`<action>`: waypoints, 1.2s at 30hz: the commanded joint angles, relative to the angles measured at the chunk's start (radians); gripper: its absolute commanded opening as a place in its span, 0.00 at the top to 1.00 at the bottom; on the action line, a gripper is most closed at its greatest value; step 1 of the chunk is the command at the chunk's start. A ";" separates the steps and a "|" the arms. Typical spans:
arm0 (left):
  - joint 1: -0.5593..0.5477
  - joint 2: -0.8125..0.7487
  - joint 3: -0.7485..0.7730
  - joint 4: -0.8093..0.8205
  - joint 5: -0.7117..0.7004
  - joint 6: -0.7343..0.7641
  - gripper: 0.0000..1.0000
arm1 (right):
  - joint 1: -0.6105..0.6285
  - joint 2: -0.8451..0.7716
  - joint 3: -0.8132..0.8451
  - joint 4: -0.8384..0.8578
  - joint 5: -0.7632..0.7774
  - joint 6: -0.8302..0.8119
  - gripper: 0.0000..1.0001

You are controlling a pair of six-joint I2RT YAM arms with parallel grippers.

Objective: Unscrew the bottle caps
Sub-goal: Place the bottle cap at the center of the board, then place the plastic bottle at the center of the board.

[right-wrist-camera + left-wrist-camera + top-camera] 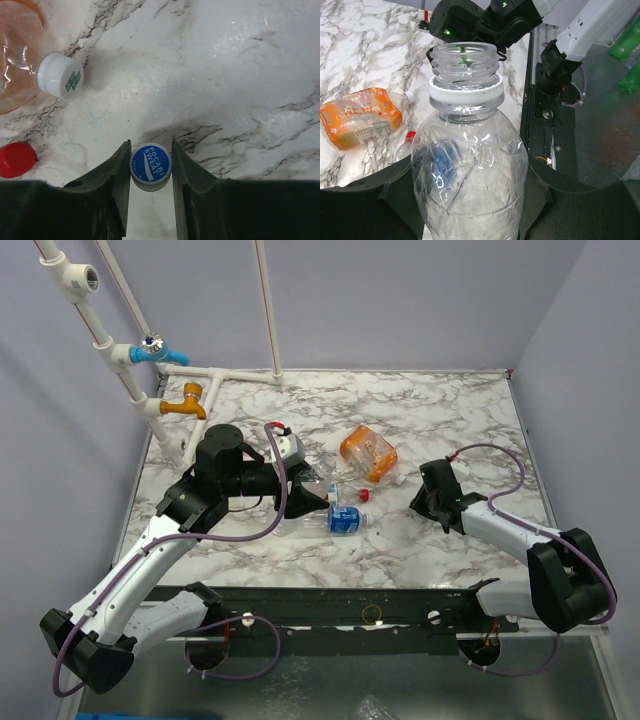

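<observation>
The right fingers (128,159) are opening around the blue-and-white cap (150,162), one on each side of it, just above the bench (240,75) at the bottom centre of the right wrist view. The left fingers (315,498) grip the body of a clear bottle (470,165). Its threaded neck is bare and points to the top of the left wrist view, towards the right arm.

This cap looks finished and ready to be let go. The white cap (60,75) sits on the orange bottle (15,55), which lies on its side up and to the left of the right fingers, cap end towards them. That arm is the nearer. The red cap (17,159) is at the left edge; it is still on its bottle.
</observation>
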 commanded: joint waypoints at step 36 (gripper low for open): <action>0.003 0.054 0.013 0.180 -0.207 -0.180 1.00 | 0.148 -0.179 0.571 0.456 -1.022 -0.214 0.11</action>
